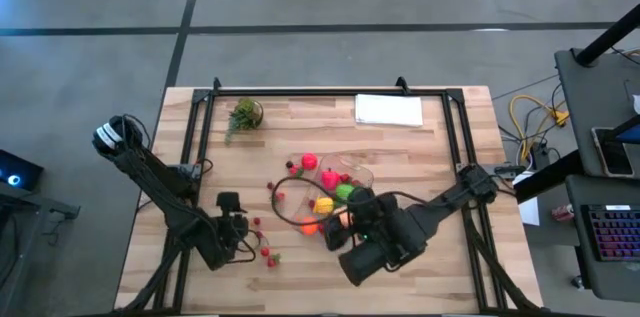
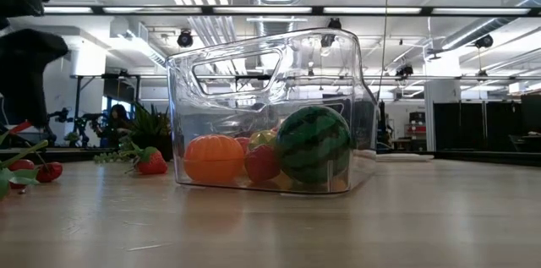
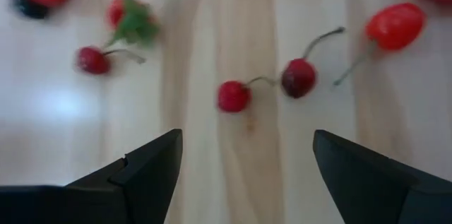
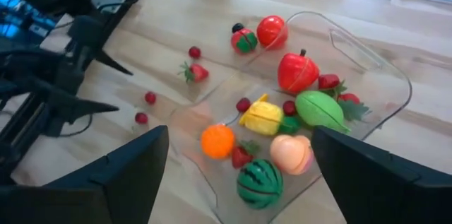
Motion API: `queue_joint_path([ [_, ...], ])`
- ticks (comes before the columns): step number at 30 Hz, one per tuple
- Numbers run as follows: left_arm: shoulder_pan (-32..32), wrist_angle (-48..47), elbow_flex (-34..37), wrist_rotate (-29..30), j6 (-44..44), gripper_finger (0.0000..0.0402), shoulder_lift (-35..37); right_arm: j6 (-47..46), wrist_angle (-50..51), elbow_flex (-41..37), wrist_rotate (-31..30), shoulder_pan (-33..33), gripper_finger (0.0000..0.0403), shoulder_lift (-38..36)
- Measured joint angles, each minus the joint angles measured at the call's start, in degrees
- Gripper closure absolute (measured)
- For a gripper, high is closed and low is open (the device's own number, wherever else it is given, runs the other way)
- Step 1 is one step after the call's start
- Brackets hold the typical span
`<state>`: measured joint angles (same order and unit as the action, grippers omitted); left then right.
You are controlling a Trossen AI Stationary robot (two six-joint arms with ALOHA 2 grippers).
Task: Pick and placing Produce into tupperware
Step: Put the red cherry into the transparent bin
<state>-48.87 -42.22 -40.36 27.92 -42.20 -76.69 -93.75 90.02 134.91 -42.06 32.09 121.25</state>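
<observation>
The clear tupperware [image 1: 362,173] [image 4: 382,63] [image 2: 254,65] stands on its base mid-table. It holds a watermelon [image 4: 258,181], an orange [image 4: 217,140], a peach [image 4: 291,153] and yellow, green and red pieces. More produce lies loose on the wood: a red tomato [image 4: 272,31], a strawberry [image 4: 194,72] and several small cherries [image 3: 233,97] [image 1: 263,249]. My left gripper [image 1: 244,225] [image 3: 247,139] hovers open just above the cherries, to the tub's left. My right gripper [image 1: 342,229] [image 4: 240,136] hangs open above the tub's near side.
A leafy potted plant [image 1: 243,115] and a flat white sheet [image 1: 388,109] sit near the far edge. Black frame rails [image 1: 205,117] run along the table's left, right and far sides. Bare wood lies near the front edge and to the tub's right.
</observation>
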Motion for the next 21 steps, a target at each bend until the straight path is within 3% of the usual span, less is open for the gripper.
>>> queue_joint_path([
  [5,3.67,7.93,2.12,-1.34,7.12,0.0119,-0.04,0.99,-0.02,0.00,0.00,0.91,0.0069,-0.38],
  [11,9.95,8.61,4.52,-3.60,11.26,0.0180,-0.06,1.95,-0.02,0.02,-0.04,0.92,0.0069,-1.22],
  [16,12.31,10.39,4.81,-4.49,16.56,0.0219,-0.07,2.30,-0.01,0.02,-0.04,0.97,0.0069,-1.56],
  [21,12.88,14.32,5.18,-9.76,19.13,0.0247,-0.07,2.74,0.00,0.04,-0.04,1.01,0.0069,-1.89],
])
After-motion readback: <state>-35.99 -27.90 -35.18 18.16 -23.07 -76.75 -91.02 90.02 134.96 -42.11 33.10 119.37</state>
